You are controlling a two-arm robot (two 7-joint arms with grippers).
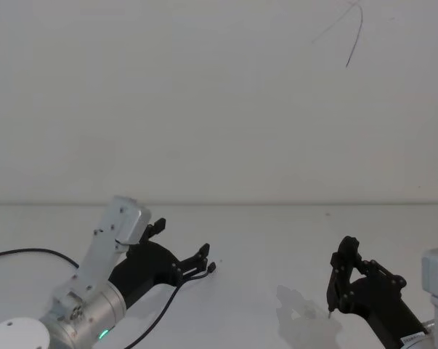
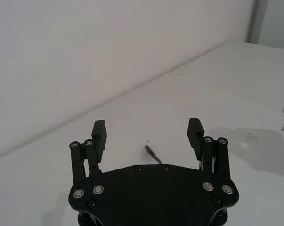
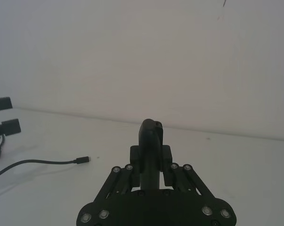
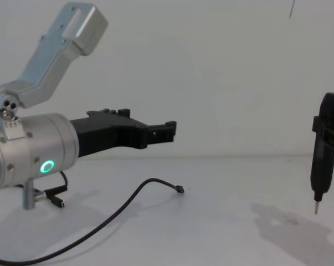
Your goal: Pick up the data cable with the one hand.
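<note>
Your left gripper (image 2: pixel 147 125) hangs above the tabletop (image 1: pixel 277 233) with its 2 jaws spread wide. The cable (image 3: pixel 52 162) lies on the tabletop below it and does not touch it. In the chest view its plug (image 2: pixel 151 153) sits under the fingertips and slightly ahead of them. In the left wrist view the plug shows in the gap between the 2 jaws, lower down on the tabletop. From the plug the cord arcs up a little, then runs back under the gripper and on toward the robot's body. The ring light (image 4: pixel 46 165) on that arm glows green.

Your right gripper (image 3: pixel 151 157) is well off to the right of the left one and also clear of the tabletop. Its jaws are closed narrow on a pen tool (image 4: pixel 320 166). The tool stands upright with its pale tip pointing down, just above the tabletop.
</note>
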